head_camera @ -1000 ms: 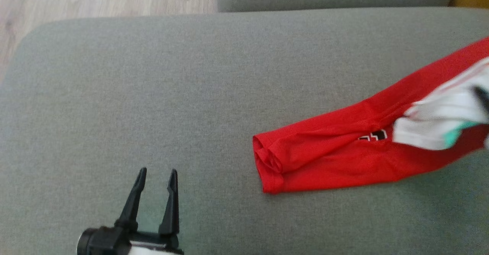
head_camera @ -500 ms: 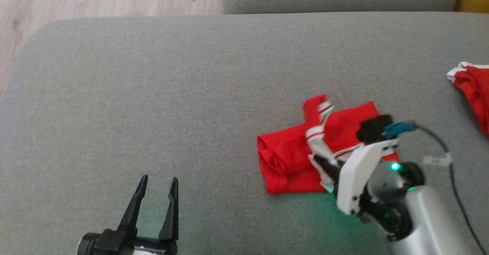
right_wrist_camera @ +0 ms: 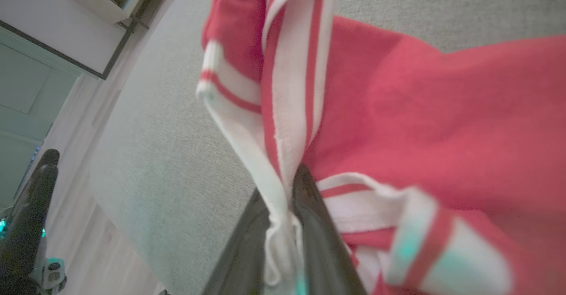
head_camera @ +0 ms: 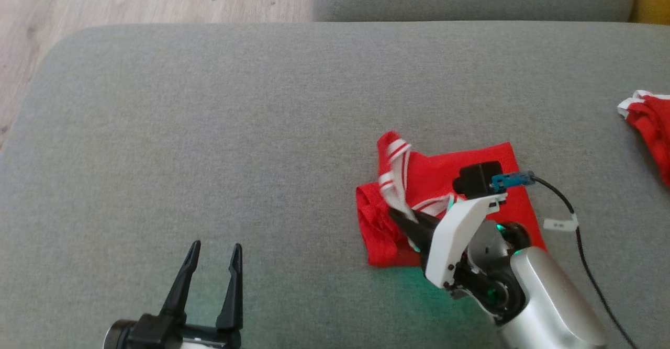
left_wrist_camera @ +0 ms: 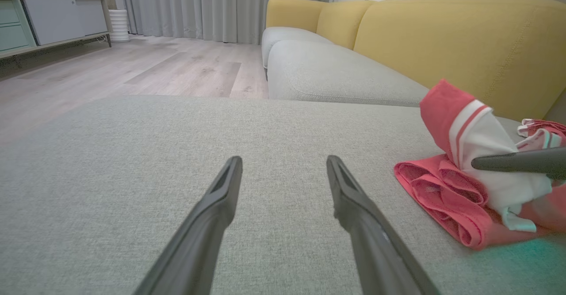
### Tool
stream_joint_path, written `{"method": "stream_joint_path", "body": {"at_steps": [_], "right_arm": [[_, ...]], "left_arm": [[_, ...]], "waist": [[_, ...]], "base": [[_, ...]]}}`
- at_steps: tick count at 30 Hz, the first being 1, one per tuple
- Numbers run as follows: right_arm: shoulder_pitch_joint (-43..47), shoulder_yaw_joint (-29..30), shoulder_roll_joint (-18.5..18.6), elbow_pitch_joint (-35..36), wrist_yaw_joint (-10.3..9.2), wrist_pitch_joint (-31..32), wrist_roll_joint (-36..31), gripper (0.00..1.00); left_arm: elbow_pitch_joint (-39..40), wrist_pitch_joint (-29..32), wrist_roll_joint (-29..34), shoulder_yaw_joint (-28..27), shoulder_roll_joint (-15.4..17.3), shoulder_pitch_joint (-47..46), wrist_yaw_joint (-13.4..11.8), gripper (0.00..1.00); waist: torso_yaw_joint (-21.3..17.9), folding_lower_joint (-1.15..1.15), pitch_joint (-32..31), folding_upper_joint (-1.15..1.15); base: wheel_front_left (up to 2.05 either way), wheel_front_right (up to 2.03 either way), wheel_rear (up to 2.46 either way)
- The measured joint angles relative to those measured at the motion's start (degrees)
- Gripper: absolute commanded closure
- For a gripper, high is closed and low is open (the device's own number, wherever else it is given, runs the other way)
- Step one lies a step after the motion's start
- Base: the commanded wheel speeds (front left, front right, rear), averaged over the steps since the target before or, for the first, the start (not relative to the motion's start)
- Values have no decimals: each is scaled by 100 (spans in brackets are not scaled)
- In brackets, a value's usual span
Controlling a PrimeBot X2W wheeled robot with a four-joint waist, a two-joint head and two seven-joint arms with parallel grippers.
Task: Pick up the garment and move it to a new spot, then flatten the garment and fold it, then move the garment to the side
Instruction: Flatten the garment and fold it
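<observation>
Now: cushion [head_camera: 209, 129] bearing a bunched red garment [head_camera: 439, 166], right of centre.
Its striped white hem is pinched in the right claw [head_camera: 399, 216], lower right; left claw [head_camera: 215, 245], lower left, gapes empty, well apart.

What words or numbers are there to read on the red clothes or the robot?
No text can be read anywhere.
The red garment shows only white and red stripes, with no letters or numbers.
The small white tag beside the garment is too small and blurred to read.
</observation>
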State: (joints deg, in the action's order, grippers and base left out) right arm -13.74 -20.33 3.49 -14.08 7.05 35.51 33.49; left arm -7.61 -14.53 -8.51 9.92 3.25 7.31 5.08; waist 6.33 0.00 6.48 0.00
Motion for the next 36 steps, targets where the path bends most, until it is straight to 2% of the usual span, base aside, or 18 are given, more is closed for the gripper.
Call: {"method": "stream_joint_path", "body": {"at_steps": [5, 8, 11, 13, 14, 16, 21, 27, 30, 36], "right_arm": [[1, -314, 0, 48, 0, -605, 1035, 0], [16, -321, -1, 254, 0, -1289, 1645, 0], [101, -302, 1, 509, 0, -1836, 1768, 0], [277, -131, -14, 628, 0, -2185, 1337, 0], [277, -131, -14, 628, 0, -2185, 1337, 0], [531, 205, -15, 724, 0, -2454, 430, 0], [1289, 1123, -27, 929, 0, -2970, -1240, 0], [2022, 2082, -80, 939, 1, -3921, -2342, 0], [2198, 2436, -85, 690, 1, -4430, -2873, 0], [2503, 2742, -99, 109, 1, -4942, -3441, 0]], "left_arm": [[-2, 0, 0, 0, -2, 6, -4, 0], [-2, 0, 0, -2, -3, 7, -8, 0], [0, 0, 0, -7, -5, 21, -55, 0], [1, 0, 0, -9, -5, 26, -55, 0], [1, 0, 0, -9, -5, 26, -55, 0], [8, 0, 1, -16, -7, 31, -56, 0], [8, 0, 55, -56, -8, 38, -56, 0], [15, 0, 58, -163, -8, 226, -111, 0], [8, 0, 104, -223, -8, 248, -109, 0], [-81, 0, 165, -311, -8, 273, -94, 0]], "waist": [[-82, 0, -40, 0], [-145, 0, -83, 0], [-206, 0, -157, 0], [-256, 0, -212, 0], [-256, 0, -212, 0], [-314, 0, -270, 0], [-405, -1, -436, 0], [-445, -1, -641, 0], [-426, -1, -699, 0], [-351, -1, -827, 0]], "base": [[0, 0, 0], [0, 0, 0], [0, 0, 0], [0, 0, 0], [0, 0, 0], [0, 0, 0], [0, 0, 0], [0, 0, 0], [0, 0, 0], [0, 0, 0]]}}
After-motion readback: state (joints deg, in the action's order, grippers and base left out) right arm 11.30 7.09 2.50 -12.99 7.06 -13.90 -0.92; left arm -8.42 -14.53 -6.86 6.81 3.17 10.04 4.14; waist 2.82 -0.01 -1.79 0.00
